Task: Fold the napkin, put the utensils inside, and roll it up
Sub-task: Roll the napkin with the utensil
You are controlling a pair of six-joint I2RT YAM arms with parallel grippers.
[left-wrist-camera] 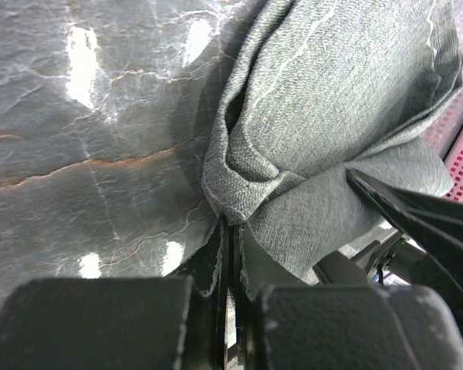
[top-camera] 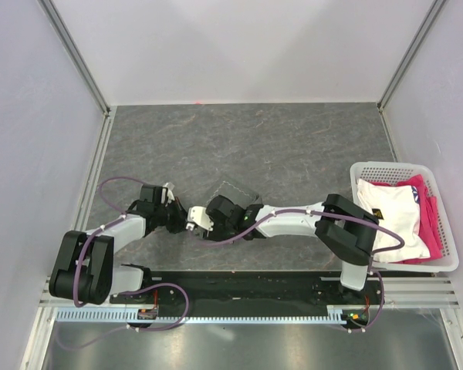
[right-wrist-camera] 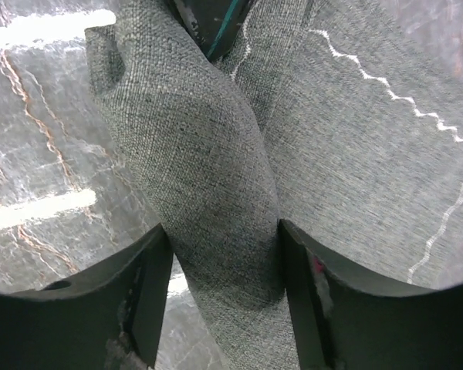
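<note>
At table (top-camera: 255,139) centre, toward the near edge: napkin (top-camera: 238,190) bunched up, lying between my two wrists. L fingers (left-wrist-camera: 224,254): closed tight, pinching a folded edge of napkin (left-wrist-camera: 332,116) at the tips; rest of cloth bulges just beyond them. R fingers (right-wrist-camera: 150,293): approx. half open, set either side of a thick rolled fold of napkin (right-wrist-camera: 208,169). Both pads touch it and the fold fills the gap. Basket (top-camera: 445,266) w/ white and pink fabrics sits well apart, far R.

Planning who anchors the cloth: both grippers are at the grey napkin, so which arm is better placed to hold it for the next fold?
Left, probably: the left gripper is shut on the napkin edge, while the right gripper only straddles a thick fold, grip unclear.
</note>
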